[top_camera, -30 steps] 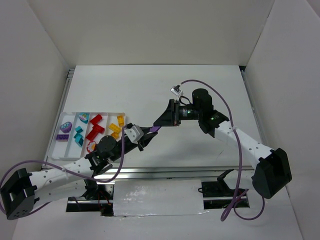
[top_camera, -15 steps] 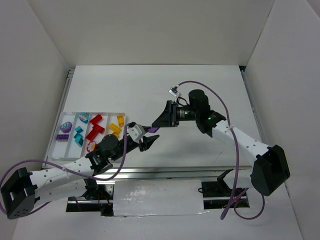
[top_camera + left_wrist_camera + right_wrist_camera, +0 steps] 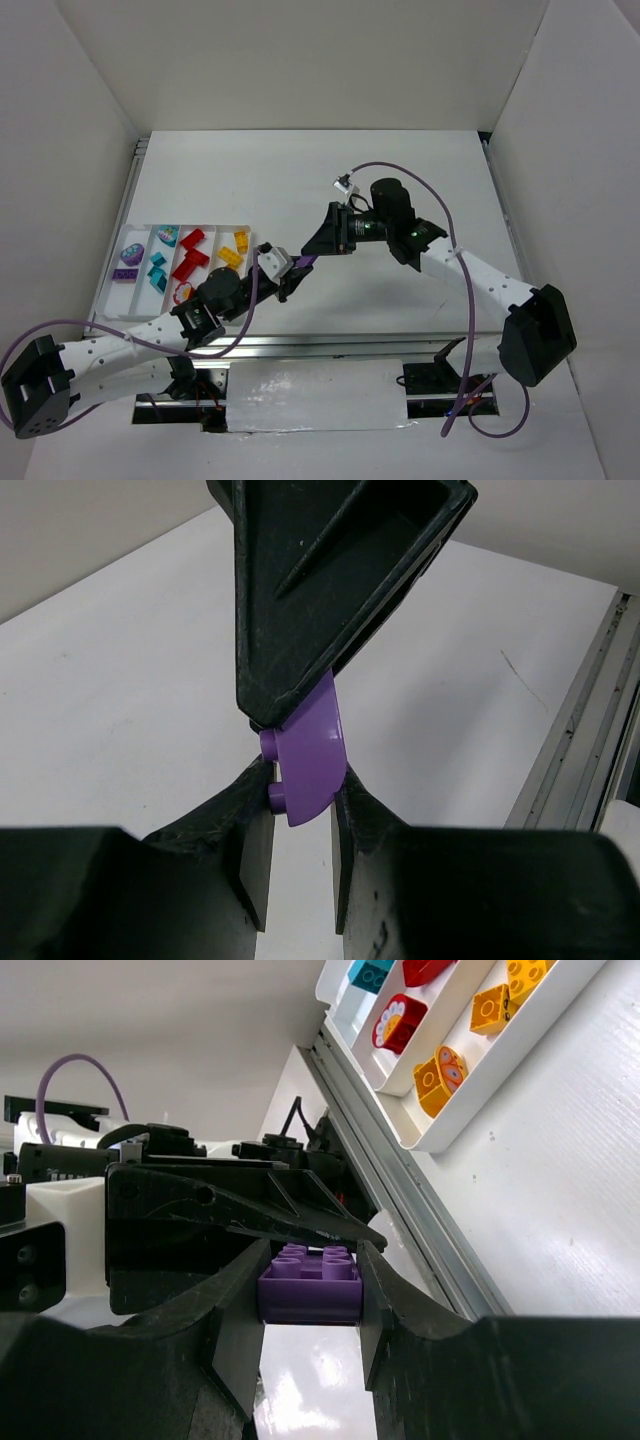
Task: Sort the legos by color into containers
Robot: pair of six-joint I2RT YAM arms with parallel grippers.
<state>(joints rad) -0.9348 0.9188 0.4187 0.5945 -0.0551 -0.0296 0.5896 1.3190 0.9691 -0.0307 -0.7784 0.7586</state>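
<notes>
Over the last second the left gripper [image 3: 291, 279] has swung back in from its spread pose and met the purple brick [image 3: 306, 262], while the right arm's elbow has drifted a little toward the white tray [image 3: 116, 296]. That brick hangs in the air just off the tray's right end, above the table [image 3: 420, 170], caught between the 2 claws. The right gripper [image 3: 318, 250] pinches its upper end; in the right wrist view the studded block sits tight between both fingers [image 3: 385, 1320]. From the left wrist view the left claw's fingers [image 3: 250, 830] press on either side of the brick's lower end, 1 against the studs and 1 against the smooth curved face, so both claws grip it at once. Inside the tray's 4 long compartments, going from its left end to its right, lie purple pieces [image 3: 130, 252], teal bricks [image 3: 157, 272], red bricks [image 3: 190, 255] and yellow bricks [image 3: 233, 250].
</notes>
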